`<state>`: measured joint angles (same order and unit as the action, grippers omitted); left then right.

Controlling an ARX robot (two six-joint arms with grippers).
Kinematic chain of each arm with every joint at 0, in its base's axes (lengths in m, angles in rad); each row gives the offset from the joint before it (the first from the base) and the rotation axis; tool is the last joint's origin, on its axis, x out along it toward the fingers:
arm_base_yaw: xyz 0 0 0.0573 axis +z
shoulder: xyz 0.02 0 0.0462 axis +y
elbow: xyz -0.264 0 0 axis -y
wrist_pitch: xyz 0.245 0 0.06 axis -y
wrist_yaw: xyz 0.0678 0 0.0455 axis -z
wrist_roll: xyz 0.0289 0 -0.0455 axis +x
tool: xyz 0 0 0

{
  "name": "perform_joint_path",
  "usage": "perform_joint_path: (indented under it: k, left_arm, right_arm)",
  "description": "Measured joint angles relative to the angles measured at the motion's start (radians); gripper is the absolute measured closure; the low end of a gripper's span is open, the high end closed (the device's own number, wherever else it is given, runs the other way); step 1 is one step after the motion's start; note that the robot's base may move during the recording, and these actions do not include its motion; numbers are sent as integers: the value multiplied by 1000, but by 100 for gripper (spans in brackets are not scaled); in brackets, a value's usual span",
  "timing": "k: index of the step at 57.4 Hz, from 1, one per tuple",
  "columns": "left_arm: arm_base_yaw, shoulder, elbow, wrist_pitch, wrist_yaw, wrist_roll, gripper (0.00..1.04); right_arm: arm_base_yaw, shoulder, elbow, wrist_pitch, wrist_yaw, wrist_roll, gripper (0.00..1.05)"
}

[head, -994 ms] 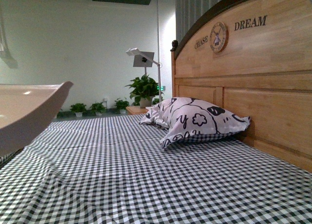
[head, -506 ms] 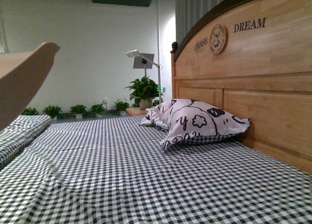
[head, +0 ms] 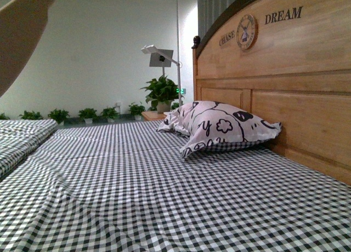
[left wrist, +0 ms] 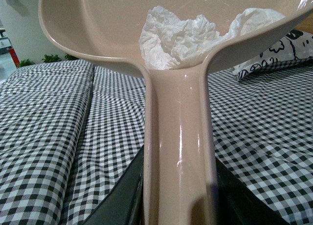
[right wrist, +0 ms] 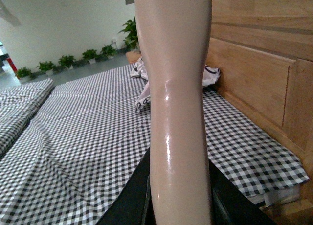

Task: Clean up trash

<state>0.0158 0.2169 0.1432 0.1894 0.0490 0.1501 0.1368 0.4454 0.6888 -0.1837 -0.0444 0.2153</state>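
We see the trash (left wrist: 182,35), a crumpled white wad, sitting inside the dustpan (left wrist: 102,24) pan, right at the neck where the handle joins. The left gripper (left wrist: 178,205) is clamped on the dustpan handle, dark jaws on both sides of it. The dustpan is held up above the checked bed (head: 164,197); in the front view only its edge shows at upper left. The right gripper (right wrist: 178,200) is closed on a pale handle (right wrist: 176,88); its far end is out of frame. The pillow (head: 222,129) lies against the wooden headboard (head: 296,93).
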Motion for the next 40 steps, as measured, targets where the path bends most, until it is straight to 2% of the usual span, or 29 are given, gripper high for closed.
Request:
perform_joint_path:
  k: [40]
  left_arm:
    - [0, 0, 0, 0, 0, -2, 78]
  right_arm:
    - [2, 0, 0, 0, 0, -2, 85]
